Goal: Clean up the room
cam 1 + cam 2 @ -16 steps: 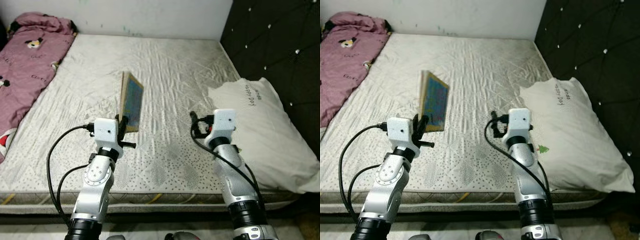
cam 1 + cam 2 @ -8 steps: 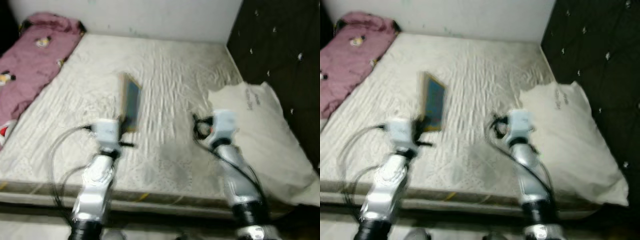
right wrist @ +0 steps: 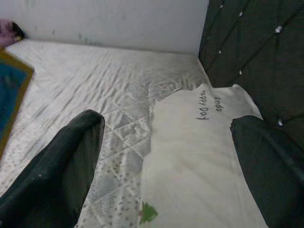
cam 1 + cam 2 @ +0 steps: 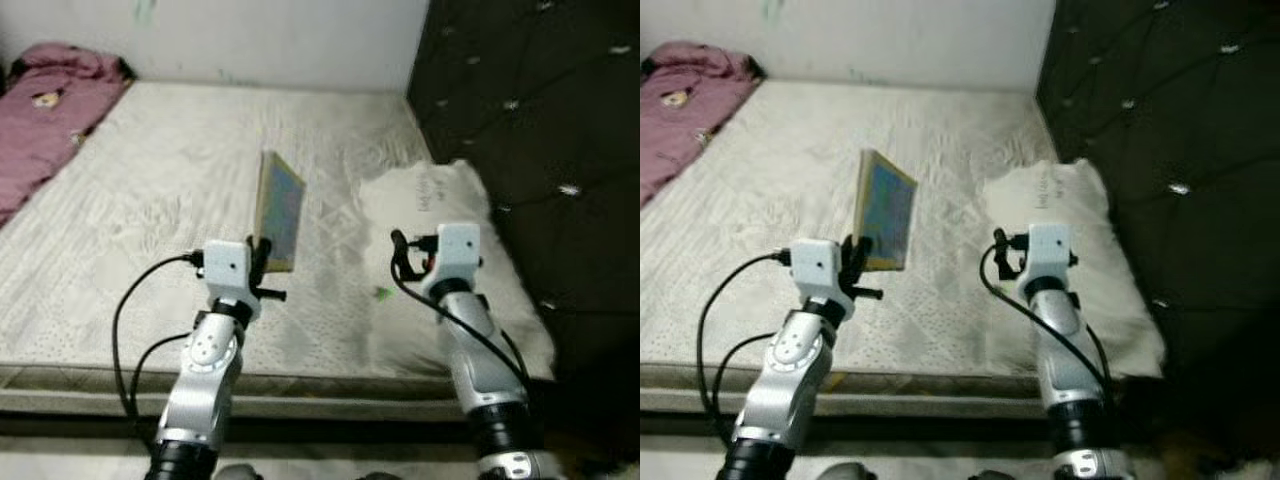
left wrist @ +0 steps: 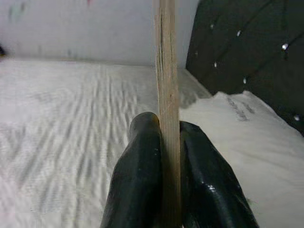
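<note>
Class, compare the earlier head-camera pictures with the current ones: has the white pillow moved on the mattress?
No. The white pillow lies against the dark headboard as before; the whole picture shifted because the camera turned.

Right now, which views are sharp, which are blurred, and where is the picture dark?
Eye views: fairly sharp, slightly soft; the headboard side is dark. Left wrist view: the board edge and left tool are close and soft. Right wrist view: the fingers are blurred, the pillow lettering readable.

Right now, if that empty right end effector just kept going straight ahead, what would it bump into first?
Most likely the wall at the far end of the bed, not the white pillow, which lies lower, seen between the open right end effector's fingers, with the mattress beside it. Depth is hard to judge.
</note>
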